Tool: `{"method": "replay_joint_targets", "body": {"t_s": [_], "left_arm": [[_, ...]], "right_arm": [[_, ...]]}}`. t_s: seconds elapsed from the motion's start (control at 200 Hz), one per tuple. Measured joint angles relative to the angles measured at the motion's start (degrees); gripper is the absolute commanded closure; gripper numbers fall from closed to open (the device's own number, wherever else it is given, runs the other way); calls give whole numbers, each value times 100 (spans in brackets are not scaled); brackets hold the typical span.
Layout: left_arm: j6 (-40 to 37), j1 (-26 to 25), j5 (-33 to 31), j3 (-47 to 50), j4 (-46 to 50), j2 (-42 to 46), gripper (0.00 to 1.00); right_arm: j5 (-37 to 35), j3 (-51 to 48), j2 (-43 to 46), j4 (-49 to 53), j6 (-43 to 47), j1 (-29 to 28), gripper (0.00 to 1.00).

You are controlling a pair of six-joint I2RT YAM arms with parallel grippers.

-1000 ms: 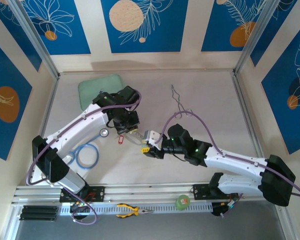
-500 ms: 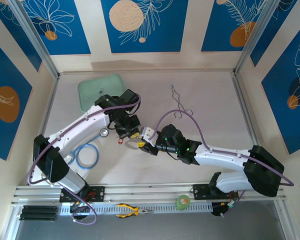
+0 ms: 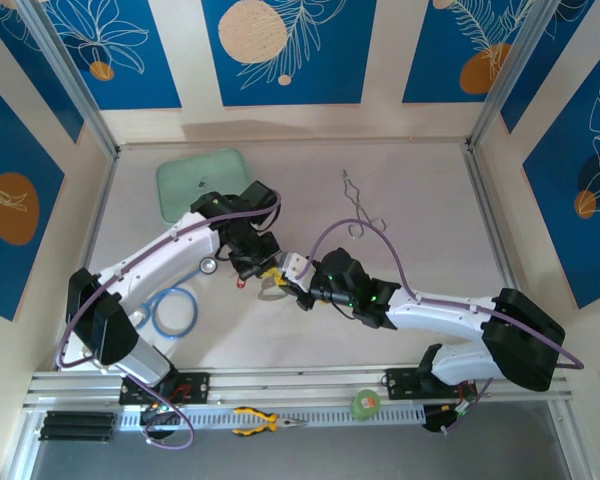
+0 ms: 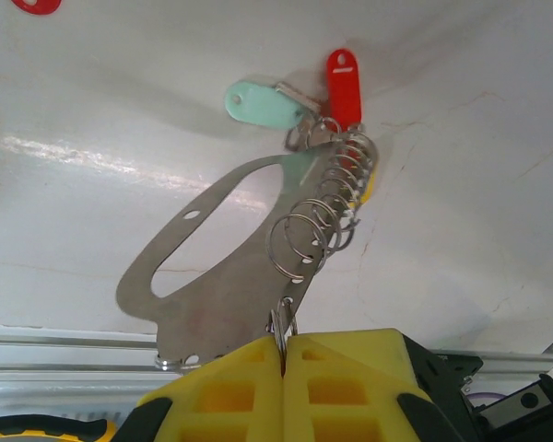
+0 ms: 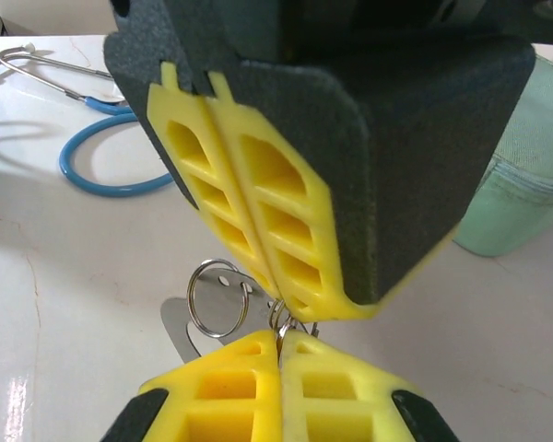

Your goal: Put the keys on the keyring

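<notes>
The keyring, a flat grey plate with an oval cut-out and a coil of split rings, sits mid-frame, with red- and green-tagged keys at its top. My left gripper and right gripper both pinch a small ring at its lower edge.

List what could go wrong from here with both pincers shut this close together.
1. The right pincer and left pincer pinch at nearly the same spot on the keyring; pulling apart could bend or drop it.
2. The small ring between them might slip free.
3. The tagged keys could swing and snag.
</notes>
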State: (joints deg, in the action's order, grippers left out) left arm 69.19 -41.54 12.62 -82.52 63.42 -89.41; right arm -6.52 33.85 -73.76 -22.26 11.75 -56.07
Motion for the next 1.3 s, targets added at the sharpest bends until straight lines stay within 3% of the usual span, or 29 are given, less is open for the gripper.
{"method": "replay_joint_targets", "body": {"t_s": [0.125, 0.27, 0.415, 0.51, 0.575, 0.685, 0.845, 0.965, 1.115, 1.3], "left_arm": [[35, 2, 4, 83, -85, 48, 100], [142, 33, 9, 581, -540, 363, 68], [-39, 103, -404, 1172, -1027, 938, 55], [-570, 144, -964, 1423, -1351, 1423, 47], [-1228, 166, -1377, 1526, -1672, 1740, 45], [-2988, 188, -1799, 1961, -2479, 2341, 47], [-5949, 201, -1668, 3147, -3423, 3187, 61], [-7298, 201, -1506, 3633, -3477, 3449, 64], [-9532, 570, -529, 4345, -3788, 3836, 64], [-11020, 763, 501, 4459, -3917, 3460, 65]], "right_arm": [[11, 0, 0, 46, 52, 7, 100], [168, 0, 2, 192, 151, 83, 100], [468, 0, 0, 396, 192, 210, 100], [713, 63, -61, 527, 195, 304, 100], [881, 144, -136, 586, 195, 358, 100], [1187, 317, -282, 743, 212, 459, 100], [1609, 435, -365, 940, 282, 599, 100], [1799, 442, -369, 1032, 328, 651, 100], [2192, 442, -295, 1272, 660, 813, 100], [2371, 442, -203, 1513, 905, 863, 100]]}}
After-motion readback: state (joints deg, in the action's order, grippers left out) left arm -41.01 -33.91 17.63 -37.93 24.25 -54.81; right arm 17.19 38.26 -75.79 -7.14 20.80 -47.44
